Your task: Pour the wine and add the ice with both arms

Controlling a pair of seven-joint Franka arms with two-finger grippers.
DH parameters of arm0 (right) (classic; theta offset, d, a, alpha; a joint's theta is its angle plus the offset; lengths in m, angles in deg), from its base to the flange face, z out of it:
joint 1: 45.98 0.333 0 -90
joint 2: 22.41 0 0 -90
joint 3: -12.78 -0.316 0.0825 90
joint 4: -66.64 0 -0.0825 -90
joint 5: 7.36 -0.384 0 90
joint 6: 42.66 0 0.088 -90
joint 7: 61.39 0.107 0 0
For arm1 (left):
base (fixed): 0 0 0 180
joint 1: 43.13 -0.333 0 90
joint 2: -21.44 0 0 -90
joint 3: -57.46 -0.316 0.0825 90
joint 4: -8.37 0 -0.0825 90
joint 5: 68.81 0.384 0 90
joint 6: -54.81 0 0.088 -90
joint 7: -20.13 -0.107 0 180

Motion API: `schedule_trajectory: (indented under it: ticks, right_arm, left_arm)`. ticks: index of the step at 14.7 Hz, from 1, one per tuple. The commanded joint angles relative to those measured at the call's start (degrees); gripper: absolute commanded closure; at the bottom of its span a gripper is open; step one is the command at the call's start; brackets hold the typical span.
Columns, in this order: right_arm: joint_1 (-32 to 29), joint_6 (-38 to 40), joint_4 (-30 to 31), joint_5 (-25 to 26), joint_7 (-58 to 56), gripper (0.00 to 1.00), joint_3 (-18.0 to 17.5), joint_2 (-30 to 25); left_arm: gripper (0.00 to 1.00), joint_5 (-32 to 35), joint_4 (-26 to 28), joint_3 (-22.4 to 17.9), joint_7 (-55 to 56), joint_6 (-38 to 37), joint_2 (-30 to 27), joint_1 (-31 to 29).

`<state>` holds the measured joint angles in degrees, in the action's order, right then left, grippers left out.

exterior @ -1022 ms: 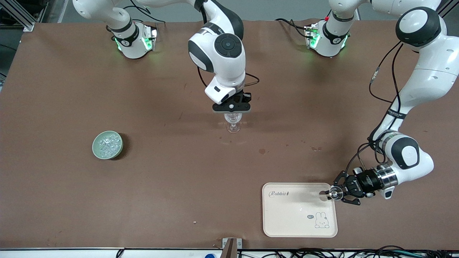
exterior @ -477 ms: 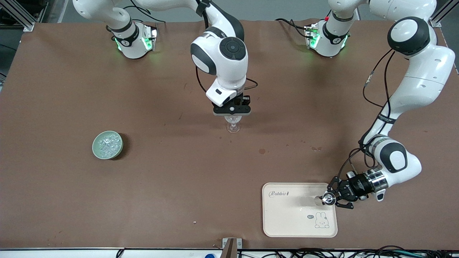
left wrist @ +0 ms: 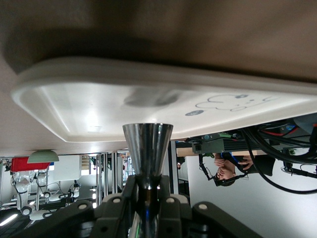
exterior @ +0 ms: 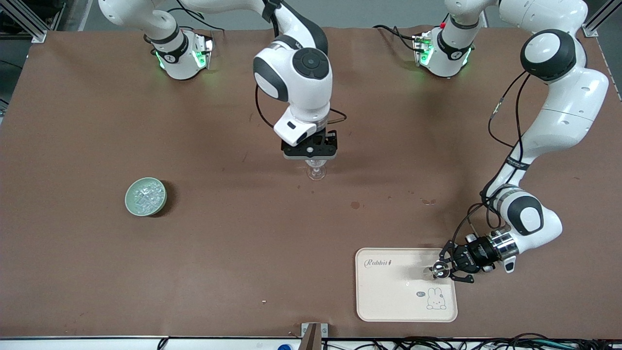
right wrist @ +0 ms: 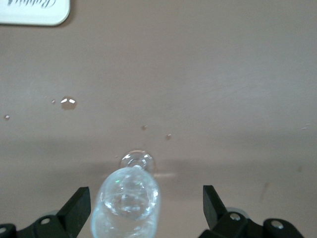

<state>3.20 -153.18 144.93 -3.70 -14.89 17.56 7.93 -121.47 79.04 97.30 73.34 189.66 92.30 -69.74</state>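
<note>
A clear wine glass (exterior: 316, 171) stands upright mid-table. My right gripper (exterior: 310, 154) hangs just over it, open, with its fingers wide to either side of the bowl (right wrist: 128, 201) and not touching it. Something glints inside the bowl; I cannot tell whether it is ice. The ice (exterior: 145, 193) is heaped in a green bowl (exterior: 132, 206) toward the right arm's end. My left gripper (exterior: 446, 269) is shut on a shiny metal measuring cup (exterior: 433, 271), held upright just over the white tray (exterior: 388, 301). In the left wrist view the cup (left wrist: 147, 141) sticks out from between the fingers (left wrist: 171, 198).
Wet spots (exterior: 355, 205) lie on the brown table nearer the front camera than the glass, with more (exterior: 427, 201) toward the left arm's end. The tray sits near the table's front edge, with a rabbit drawing (exterior: 436, 299). A small bracket (exterior: 313, 330) is at the front edge.
My left gripper has carried the metal cup from the tray's rim further in over the tray. My right gripper has risen slightly over the glass.
</note>
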Motion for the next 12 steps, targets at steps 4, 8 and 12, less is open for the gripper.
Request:
schedule_trajectory:
  ticks: [4, 8, 12]
  right_arm:
    - [-16.2, 6.1, 3.1, 0.2, -13.1, 0.0, -0.7, -12.2]
    - [-26.4, 6.2, 8.2, 0.2, -18.2, 0.0, -0.7, -19.2]
    - [-34.7, 10.9, 12.6, 0.1, -22.7, 0.0, -0.7, -25.2]
  left_arm:
    - [0.83, -1.4, -1.3, -0.4, -1.2, 0.2, 1.2, 0.6]
    - [0.66, -1.4, -1.2, -0.8, -2.1, 0.2, 1.4, 1.1]
    - [0.0, -0.5, -0.7, -1.9, -2.3, 0.1, 0.0, 0.7]
